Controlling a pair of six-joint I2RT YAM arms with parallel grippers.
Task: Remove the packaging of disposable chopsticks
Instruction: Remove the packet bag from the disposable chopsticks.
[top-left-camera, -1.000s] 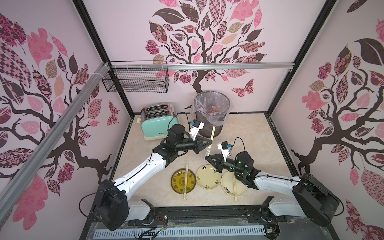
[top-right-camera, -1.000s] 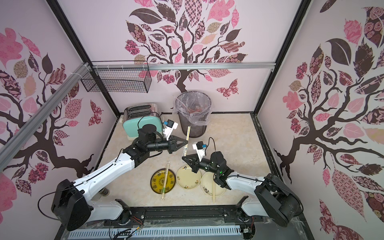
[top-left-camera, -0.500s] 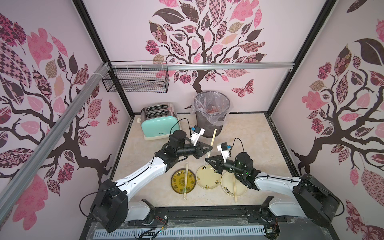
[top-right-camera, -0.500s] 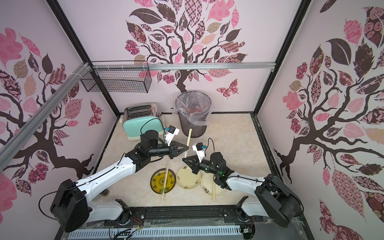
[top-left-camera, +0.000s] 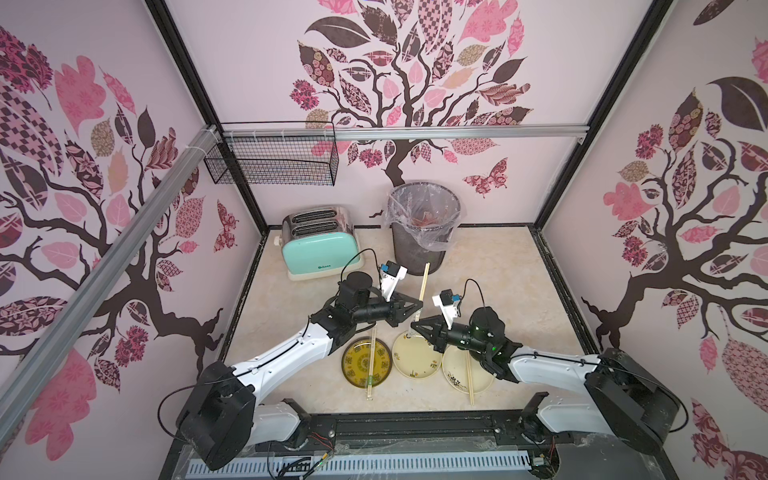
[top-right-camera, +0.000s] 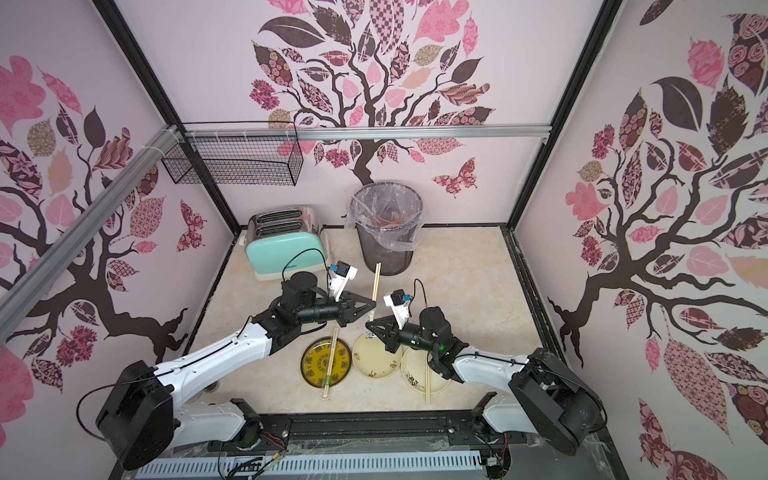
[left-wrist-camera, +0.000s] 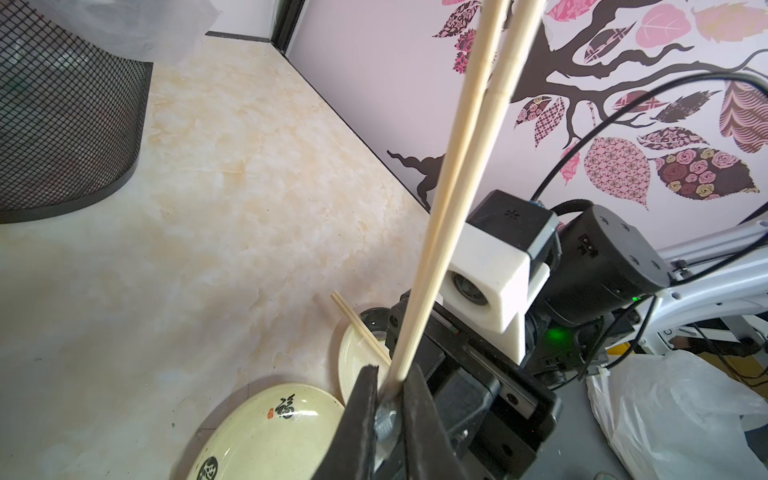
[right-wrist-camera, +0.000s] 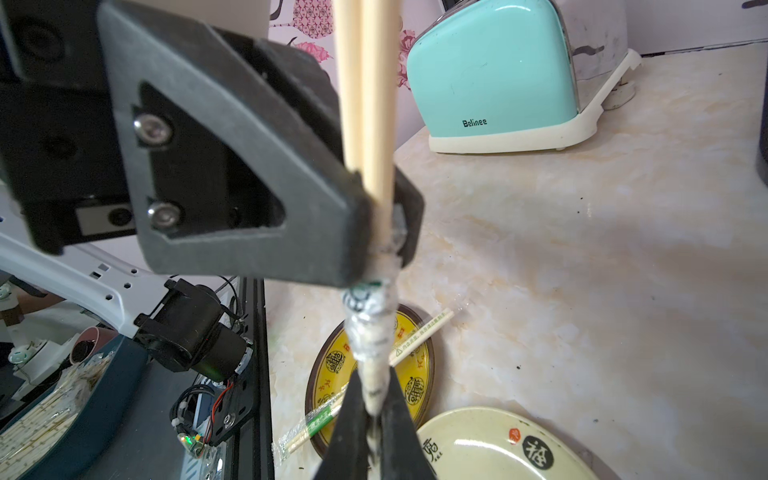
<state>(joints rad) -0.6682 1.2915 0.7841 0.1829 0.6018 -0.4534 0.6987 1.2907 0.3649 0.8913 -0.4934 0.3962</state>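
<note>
- In the tight pinch of my left gripper (right-wrist-camera: 384, 237) I see a bare pair of chopsticks (right-wrist-camera: 365, 104), rising straight out above it.
- Just below it, my right gripper (right-wrist-camera: 372, 399) is clamped on the crumpled sleeve (right-wrist-camera: 370, 328), which is bunched over the sticks' lower end.
- Beneath both tools, a wrapped pair (top-left-camera: 371, 361) lies across the yellow plate (top-left-camera: 353, 374).

3 plates (top-left-camera: 355, 365) (top-left-camera: 415, 359) (top-left-camera: 457, 374), 3 chopstick pairs (top-left-camera: 424, 282) (top-left-camera: 371, 361) (top-left-camera: 470, 380), 1 toaster (top-left-camera: 318, 251), 1 bin (top-left-camera: 415, 257).
</note>
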